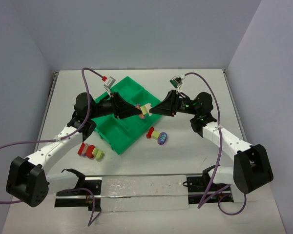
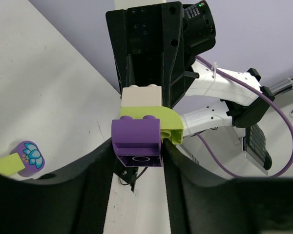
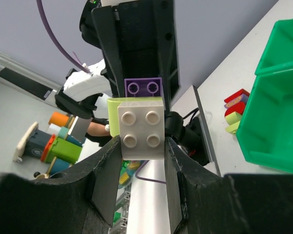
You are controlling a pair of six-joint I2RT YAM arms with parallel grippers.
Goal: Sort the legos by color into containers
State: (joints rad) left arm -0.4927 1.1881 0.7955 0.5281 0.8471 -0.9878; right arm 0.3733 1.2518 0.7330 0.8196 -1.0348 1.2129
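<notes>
A stack [image 1: 144, 111] of three legos, one white brick [image 3: 142, 127], one yellow-green brick [image 2: 171, 124] and one purple brick [image 2: 136, 141], hangs in the air over the right side of the green tray [image 1: 118, 144], near the middle of the desk [image 1: 195, 161]. It is gripped from both ends. The right end effector [image 3: 142, 146] is pressed together on the white brick, and the left end effector [image 2: 136, 161] has its fingers against both sides of the purple brick, pinching it. The yellow-green brick sits free between them. This opposed hold looks meant for pulling the stack apart, since three colours joined together cannot go into one bin. Two other groups lie on the desk. One is a row [image 1: 90, 151] of red, yellow and yellow-green pieces just off the tray's near left edge. The other is a cluster [image 1: 157, 135] of red, yellowish and round purple pieces just off its near right edge. That makes three groups of legos, none seen in a bin. The arms hide part of the tray, so its compartments cannot be counted
</notes>
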